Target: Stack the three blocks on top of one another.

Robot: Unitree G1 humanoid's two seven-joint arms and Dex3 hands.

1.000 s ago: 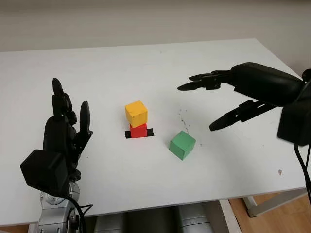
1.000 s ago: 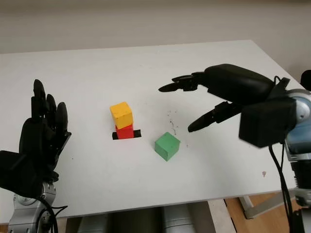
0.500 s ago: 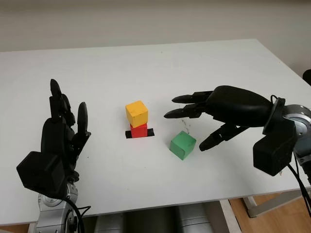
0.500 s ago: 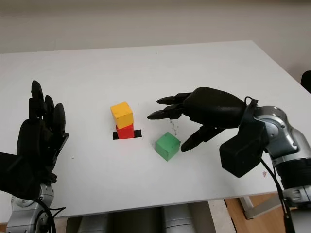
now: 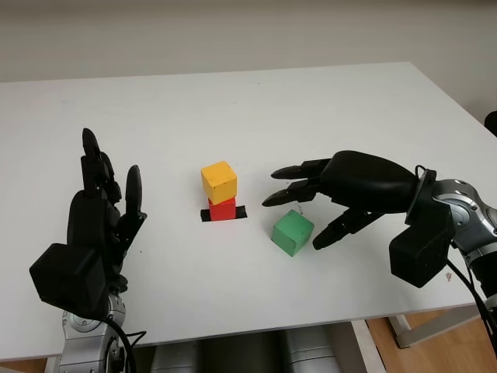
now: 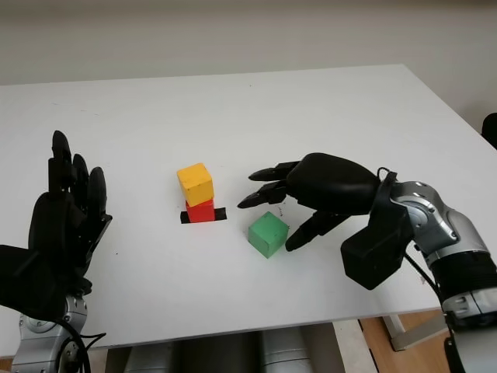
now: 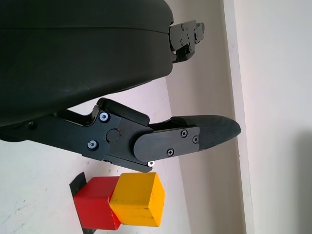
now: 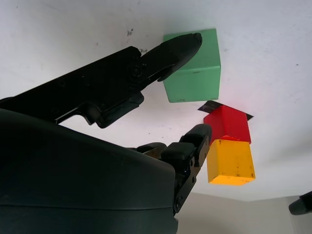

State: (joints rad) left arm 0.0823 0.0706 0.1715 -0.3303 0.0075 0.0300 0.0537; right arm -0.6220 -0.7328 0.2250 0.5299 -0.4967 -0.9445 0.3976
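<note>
Right hand (image 5: pixel 311 203) hovers open and empty just above green block (image 5: pixel 293 231).

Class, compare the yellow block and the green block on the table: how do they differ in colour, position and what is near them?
The yellow block sits on top of the red block; the green block lies directly on the white table. The yellow block has no hand around it, while the open right hand hovers over the green block, not yet grasping it. The open left hand is raised at the table's near left. Both blocks are similar plain cubes.
</note>
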